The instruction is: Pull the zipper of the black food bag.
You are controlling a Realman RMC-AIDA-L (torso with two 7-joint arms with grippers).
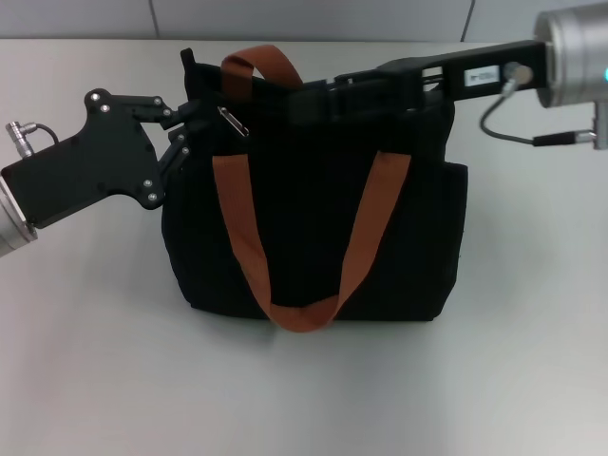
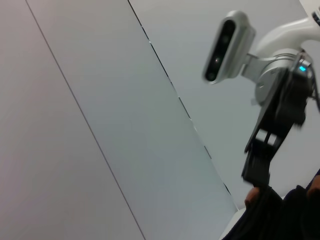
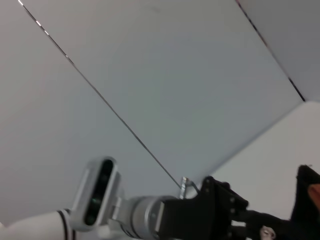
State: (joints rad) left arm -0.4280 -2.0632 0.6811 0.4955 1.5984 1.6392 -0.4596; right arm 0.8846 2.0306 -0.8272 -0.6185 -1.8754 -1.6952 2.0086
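Observation:
The black food bag (image 1: 313,228) stands upright mid-table, one orange-brown strap handle (image 1: 237,228) hanging down the front, the other looping up at the top. The silver zipper pull (image 1: 233,121) lies on the bag's top near its left corner. My left gripper (image 1: 187,125) is at that upper left corner, its fingers closed on the bag's edge. My right gripper (image 1: 318,95) reaches in from the right along the top of the bag and ends to the right of the pull; black on black hides its fingers. The left wrist view shows the right gripper (image 2: 257,172) meeting the bag (image 2: 285,215).
The bag rests on a plain light table (image 1: 304,399), with a panelled wall (image 1: 304,19) behind it. A cable (image 1: 513,133) loops under the right arm. The right wrist view shows the left arm's camera (image 3: 97,192) and the bag's corner (image 3: 307,200).

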